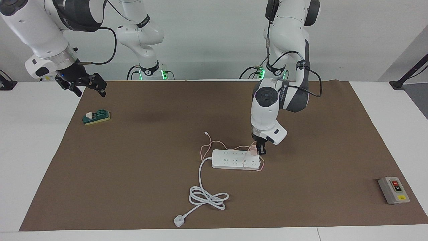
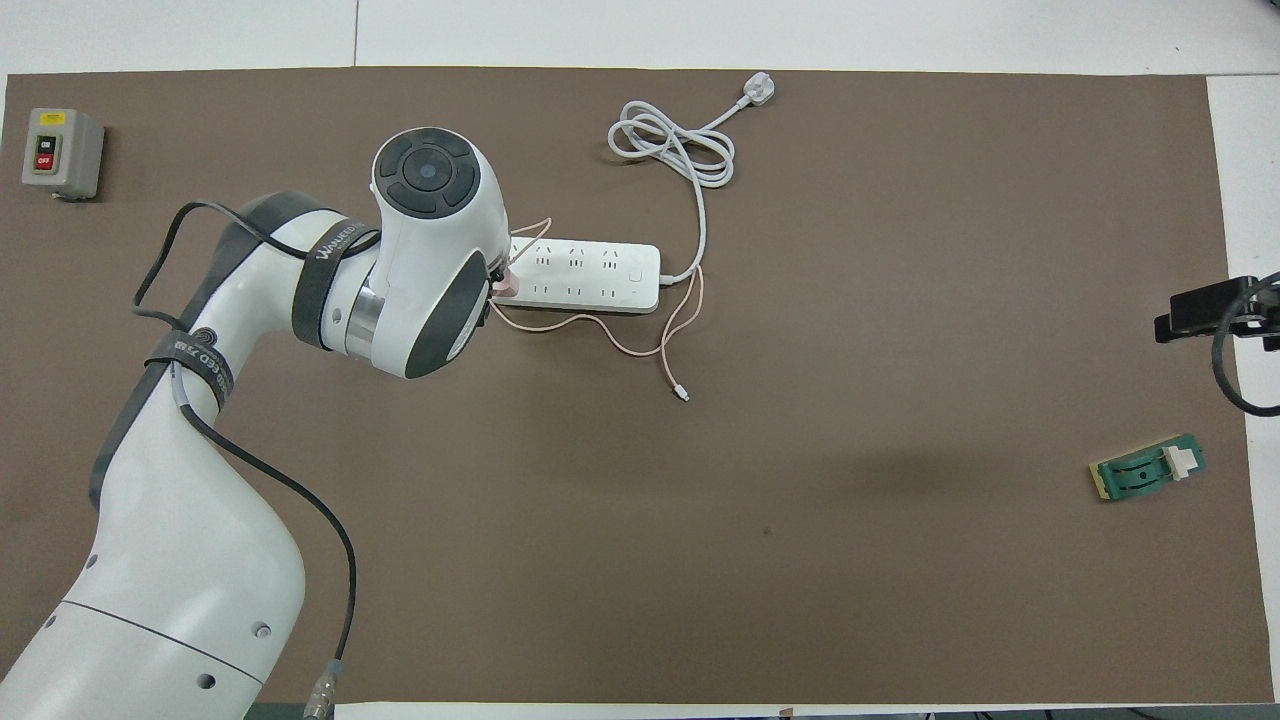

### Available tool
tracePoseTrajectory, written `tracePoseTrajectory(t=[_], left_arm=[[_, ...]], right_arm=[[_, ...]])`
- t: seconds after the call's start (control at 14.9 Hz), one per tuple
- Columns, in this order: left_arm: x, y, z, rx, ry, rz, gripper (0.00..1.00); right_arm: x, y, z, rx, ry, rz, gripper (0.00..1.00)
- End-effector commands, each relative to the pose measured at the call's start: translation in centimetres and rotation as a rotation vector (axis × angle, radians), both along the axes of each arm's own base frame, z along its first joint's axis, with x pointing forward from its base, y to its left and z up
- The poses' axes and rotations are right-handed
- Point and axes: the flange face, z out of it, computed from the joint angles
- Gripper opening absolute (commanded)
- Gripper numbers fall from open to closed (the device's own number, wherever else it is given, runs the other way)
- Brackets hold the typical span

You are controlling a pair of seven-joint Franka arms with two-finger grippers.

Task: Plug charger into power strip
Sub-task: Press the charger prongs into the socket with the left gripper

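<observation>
L gripper (image 1: 258, 149) clenched on charger (image 1: 253, 150), at strip (image 1: 236, 159) end toward L arm; R gripper (image 1: 87, 85) released, waits over mat edge nr green block (image 1: 96, 117)
Risks: prongs off the slots → jam or strip skids; pink cable (image 1: 214, 144) draped on strip may snag. Charger looks upright, prongs hidden, likely down; strip's long axis runs along table, arm end to arm end

Glossy white plastic power strip (image 1: 236, 159) on matt brown mat (image 1: 133, 174)
</observation>
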Motion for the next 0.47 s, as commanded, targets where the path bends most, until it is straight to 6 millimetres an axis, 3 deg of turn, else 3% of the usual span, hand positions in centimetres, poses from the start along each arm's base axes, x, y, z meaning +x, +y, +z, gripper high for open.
tracePoseTrajectory(t=[0.0,0.4], left_arm=[[-0.05,0.55,-0.61,-0.003,0.008,0.003,0.00],[0.04,0.25,-0.62,-0.007,0.000,-0.001,0.00]], right_arm=[[-0.54,-0.34,0.40,-0.008,0.010,0.014,1.00],[-0.56,-0.34,0.38,-0.008,0.011,0.014,1.00]])
